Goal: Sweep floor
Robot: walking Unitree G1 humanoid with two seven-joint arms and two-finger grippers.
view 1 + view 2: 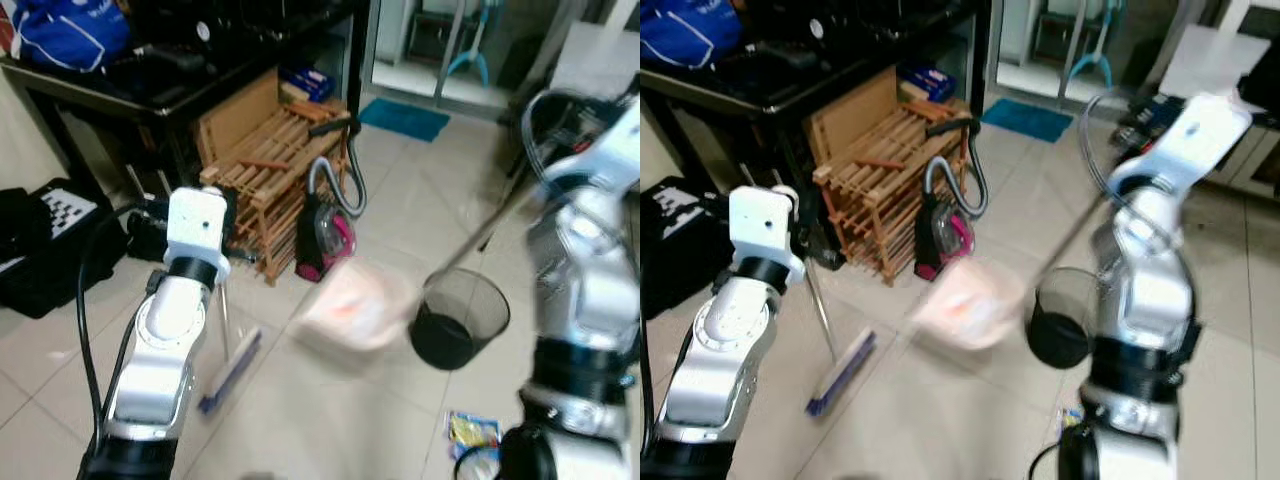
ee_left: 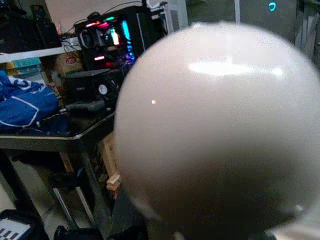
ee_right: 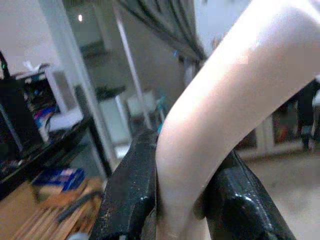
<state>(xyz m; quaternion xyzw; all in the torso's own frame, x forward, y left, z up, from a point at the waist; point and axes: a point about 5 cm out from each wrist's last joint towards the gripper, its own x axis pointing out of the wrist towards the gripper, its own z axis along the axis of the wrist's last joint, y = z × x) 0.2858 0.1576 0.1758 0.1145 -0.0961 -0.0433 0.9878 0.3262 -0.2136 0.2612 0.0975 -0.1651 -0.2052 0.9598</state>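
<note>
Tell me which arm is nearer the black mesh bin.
Right. The right arm rises just beside the black mesh bin; the left arm is across the floor, by the broom.

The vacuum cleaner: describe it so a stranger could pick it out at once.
Find the black desk at the upper left, with a wooden slatted rack leaning against it on the tiled floor. The vacuum cleaner stands at the rack's right end, the only pink-and-black thing there, with a grey hose looping over it.

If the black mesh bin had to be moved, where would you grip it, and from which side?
Its rim, from straight above: the bin stands upright with its mouth open, and the thin mesh wall should fit between two fingers. The right gripper is shut on the dustpan handle, so that goes down first.
</note>
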